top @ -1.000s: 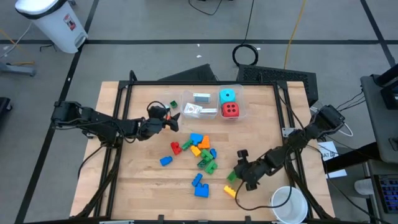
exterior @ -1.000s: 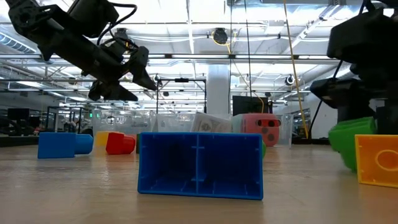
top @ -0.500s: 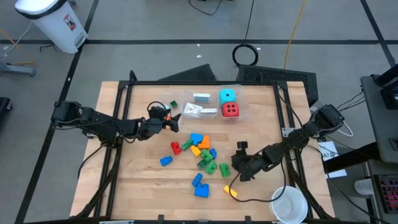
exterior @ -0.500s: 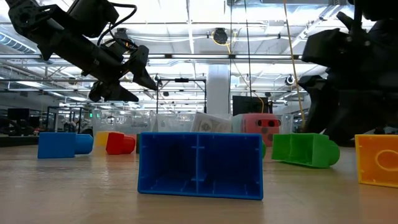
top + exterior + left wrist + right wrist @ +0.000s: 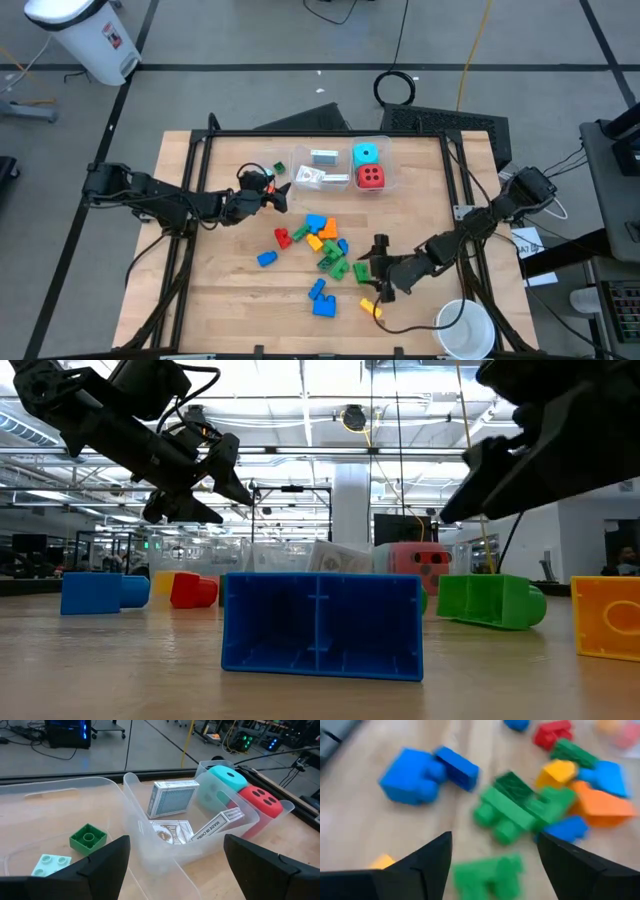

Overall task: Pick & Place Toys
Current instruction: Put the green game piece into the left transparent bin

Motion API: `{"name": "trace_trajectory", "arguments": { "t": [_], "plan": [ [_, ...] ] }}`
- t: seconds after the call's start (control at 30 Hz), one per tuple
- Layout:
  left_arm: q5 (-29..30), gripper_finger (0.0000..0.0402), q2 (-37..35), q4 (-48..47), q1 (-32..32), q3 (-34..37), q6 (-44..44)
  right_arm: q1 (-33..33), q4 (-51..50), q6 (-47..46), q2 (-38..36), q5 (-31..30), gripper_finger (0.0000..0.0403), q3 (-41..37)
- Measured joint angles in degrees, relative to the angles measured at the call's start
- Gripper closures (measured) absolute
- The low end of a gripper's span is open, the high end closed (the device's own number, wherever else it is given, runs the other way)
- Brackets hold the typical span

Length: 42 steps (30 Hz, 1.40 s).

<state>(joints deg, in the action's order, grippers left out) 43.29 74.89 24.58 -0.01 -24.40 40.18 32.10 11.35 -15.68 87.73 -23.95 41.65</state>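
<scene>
The table (image 5: 230, 290) is a pale wood top inside a dark metal frame, standing on a grey floor crossed by dark lines. A white bin (image 5: 85, 35) stands on the floor beyond the table's far left corner, a coiled black cable (image 5: 396, 88) lies beyond the far edge, and a white round cup (image 5: 465, 328) sits at the near right corner. In the low view a bright hall with ceiling lights stretches behind the table.

The bricks (image 5: 322, 248) lie scattered around the table's middle: blue, green, red, orange and yellow pieces, with a large blue brick (image 5: 320, 625) nearest the near edge. By the far edge, clear bins (image 5: 345, 168) hold the cyan die (image 5: 366, 154), the red die (image 5: 370, 176) and the cards (image 5: 322, 157).

The left gripper (image 5: 280, 196) hovers near the bins with its fingers spread, holding nothing. The right gripper (image 5: 366, 276) hangs over the bricks toward the near right, fingers apart and empty, with a green brick (image 5: 362, 270) just beneath it.
</scene>
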Motion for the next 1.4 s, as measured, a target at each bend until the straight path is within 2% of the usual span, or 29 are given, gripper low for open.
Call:
{"name": "trace_trajectory", "arguments": {
  "t": [0.1,0.17,0.3,0.57,0.7,0.77,0.87,1.0,1.13,1.23,1.4],
  "plan": [
    [0.0,0.0077,0.0,0.0,0.0,0.0,1.1,-0.1,1.8,-0.9,3.9,3.1,0.0136,0.0],
    [0.0,0.0079,0.0,0.0,0.0,0.0,1.8,-0.1,0.8,0.0,6.2,2.7,0.0136,-0.1],
    [0.0,0.0082,0.0,0.0,0.0,0.0,2.0,-0.2,-4.6,0.0,6.0,2.0,0.0139,0.1],
    [0.2,0.0082,0.0,0.0,0.8,0.0,1.0,-0.2,-20.7,-1.9,-2.6,-2.3,0.0155,-0.2],
    [0.2,0.0082,0.0,0.0,0.7,0.0,1.1,-0.2,-27.6,-6.8,-7.5,-6.3,0.0162,-0.2],
    [0.2,0.0082,0.0,0.0,0.7,0.0,1.1,-0.2,-28.7,-8.4,-9.9,-6.3,0.0164,-0.1],
    [-0.2,0.0082,0.0,0.1,0.7,0.0,1.1,-0.2,-30.6,-5.5,-12.3,-4.0,0.0165,-0.1],
    [-0.2,0.0082,0.0,0.1,0.7,0.0,1.1,-0.9,-29.3,4.1,-12.2,0.5,0.0164,-0.1],
    [-0.3,0.0082,0.0,0.1,0.7,0.0,1.1,-4.0,-27.7,13.4,-8.7,4.7,0.0165,-0.1],
    [-0.2,0.0082,0.0,0.2,0.8,0.0,0.8,-5.8,-22.1,18.2,-4.5,4.0,0.0165,-0.1],
    [0.0,0.0082,0.0,0.5,1.1,0.0,0.6,-8.4,-12.2,18.0,-0.3,1.2,0.0168,0.0]
  ]
}}
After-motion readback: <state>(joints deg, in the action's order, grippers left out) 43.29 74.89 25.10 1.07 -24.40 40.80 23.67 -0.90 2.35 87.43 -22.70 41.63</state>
